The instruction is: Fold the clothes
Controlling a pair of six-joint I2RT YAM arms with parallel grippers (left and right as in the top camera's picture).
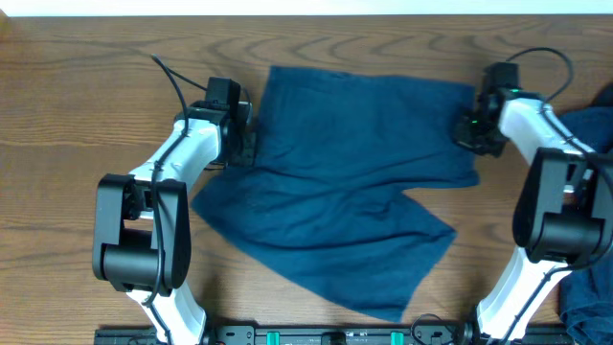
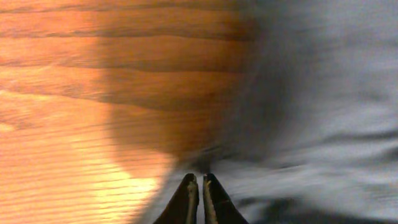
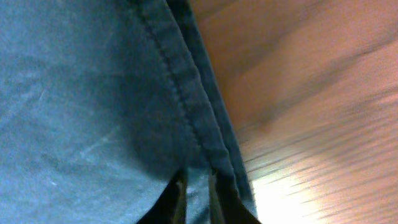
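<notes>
The dark navy-blue shorts (image 1: 354, 192) lie spread on the wooden table, with one leg reaching toward the front. My left gripper (image 1: 247, 134) is at the cloth's left edge. In the left wrist view the fingers (image 2: 200, 180) are pinched together on the blurred cloth (image 2: 323, 93). My right gripper (image 1: 474, 129) is at the cloth's right edge. In the right wrist view the fingers (image 3: 197, 177) are slightly open on cloth just inside the stitched hem (image 3: 180, 93).
More dark blue clothes lie at the table's right edge, behind the right arm (image 1: 596, 125) and near the front right corner (image 1: 586, 297). Bare wooden table (image 1: 77, 86) lies to the left and along the back.
</notes>
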